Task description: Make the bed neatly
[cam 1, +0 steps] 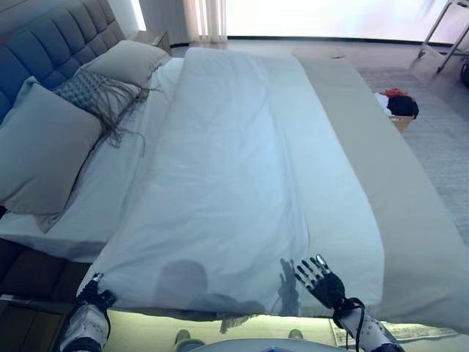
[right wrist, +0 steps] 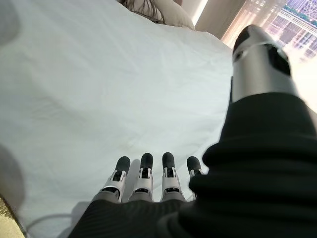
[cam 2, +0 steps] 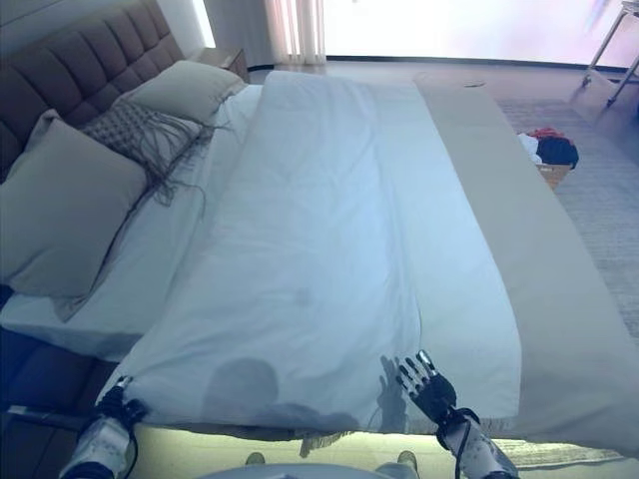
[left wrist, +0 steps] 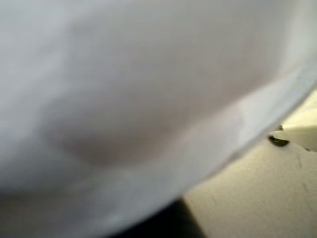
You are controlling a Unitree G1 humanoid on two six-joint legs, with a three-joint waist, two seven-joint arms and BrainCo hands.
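A white duvet (cam 1: 227,169) lies spread flat over the bed, with its near edge just in front of me. A beige cover (cam 1: 396,183) shows along its right side. Pillows lie at the left: a large grey pillow (cam 1: 44,147), a fringed patterned cushion (cam 1: 95,92) and a beige pillow (cam 1: 128,62). My right hand (cam 1: 320,279) is open, fingers straight, over the duvet's near edge; the right wrist view shows its fingers (right wrist: 143,171) above the white cloth. My left hand (cam 1: 94,295) is at the duvet's near left corner. The left wrist view shows mostly white cloth (left wrist: 124,99) up close.
A padded headboard (cam 1: 44,44) runs along the left, with a nightstand (cam 1: 150,37) beyond it. On the grey rug at the right sits a box with dark and red clothes (cam 1: 399,106). A metal rack (cam 1: 447,29) stands at the far right.
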